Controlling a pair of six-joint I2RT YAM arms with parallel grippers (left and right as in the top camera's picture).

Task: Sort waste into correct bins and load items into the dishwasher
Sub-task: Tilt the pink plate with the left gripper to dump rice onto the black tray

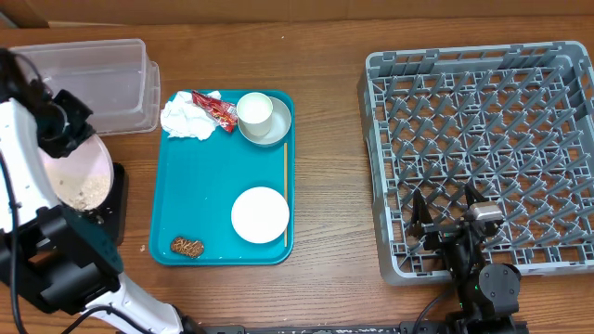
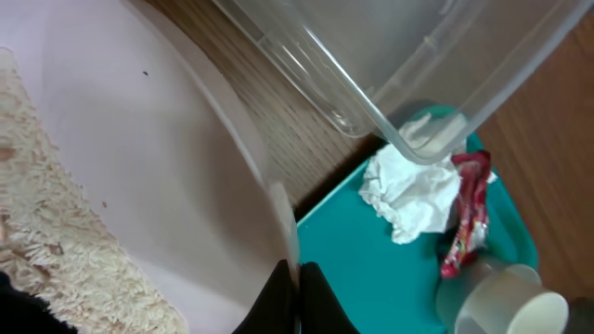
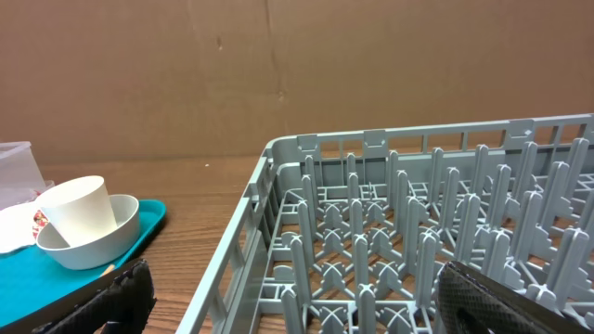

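The left arm's fingers clamp the rim of a pink plate strewn with pale food scraps, held at the left of the bench near a clear tub. The right arm's fingers hang spread and empty over the bare dish rack. On the teal tray lie a napkin, a red wrapper, a cup in a bowl, a white plate, a stick and a biscuit. Nearly all the work looks undone. The wrapper's print is too small to read.

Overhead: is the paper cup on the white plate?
No, the cup sits in the bowl at the tray's far corner, apart from the plate.
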